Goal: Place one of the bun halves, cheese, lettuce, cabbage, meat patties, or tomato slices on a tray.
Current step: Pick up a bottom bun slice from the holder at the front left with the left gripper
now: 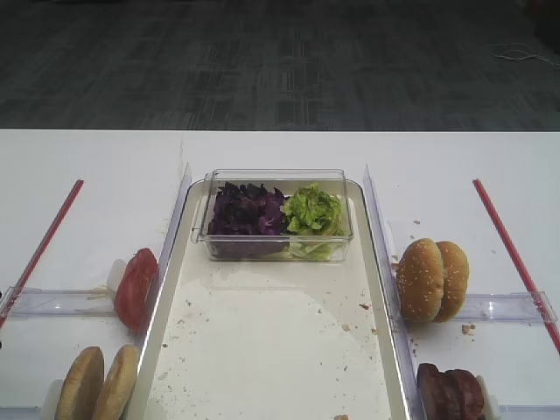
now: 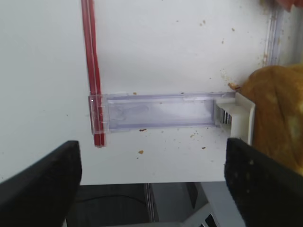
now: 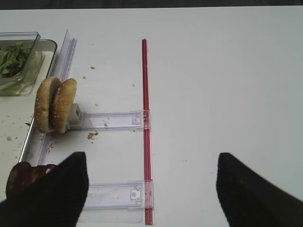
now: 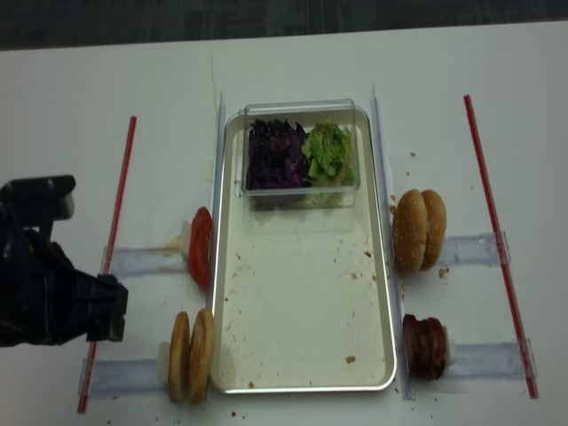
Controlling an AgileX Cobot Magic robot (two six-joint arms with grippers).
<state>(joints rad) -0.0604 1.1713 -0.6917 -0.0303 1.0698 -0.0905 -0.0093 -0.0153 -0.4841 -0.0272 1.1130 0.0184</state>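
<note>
nearest the camera, the two bun halves (image 4: 191,355) stand on edge side by side at the tray's left front corner, smooth golden-brown crust, no seeds; the left wrist view catches one golden edge against a white holder block (image 2: 235,118). the left gripper (image 2: 151,179) hangs over the white surface (image 1: 280,153) just left of them, its two dark fingers (image 2: 40,187) set wide apart with nothing between. across the tray, at its right front corner, the meat patties (image 4: 424,344) sit on edge, dark reddish-brown thick discs. the right gripper (image 3: 151,189) is held back, away from them, fingers likewise spread and empty. the tray (image 4: 306,302) is long, cream-white with a silvery rim, crumb-speckled and bare in its front part. further back on the left, glossy red tomato slices (image 4: 201,246) lean against the rim, probably two or three, hard to count. opposite, on the right, sesame-seeded bun halves (image 4: 414,229) stand upright. at the far end, inside the tray, a clear plastic box (image 4: 300,153) holds dark purple shredded cabbage (image 4: 275,153) on the left and bright green crinkly lettuce (image 4: 328,151) on the right. red strips (image 4: 497,231) run along both outer sides.
</note>
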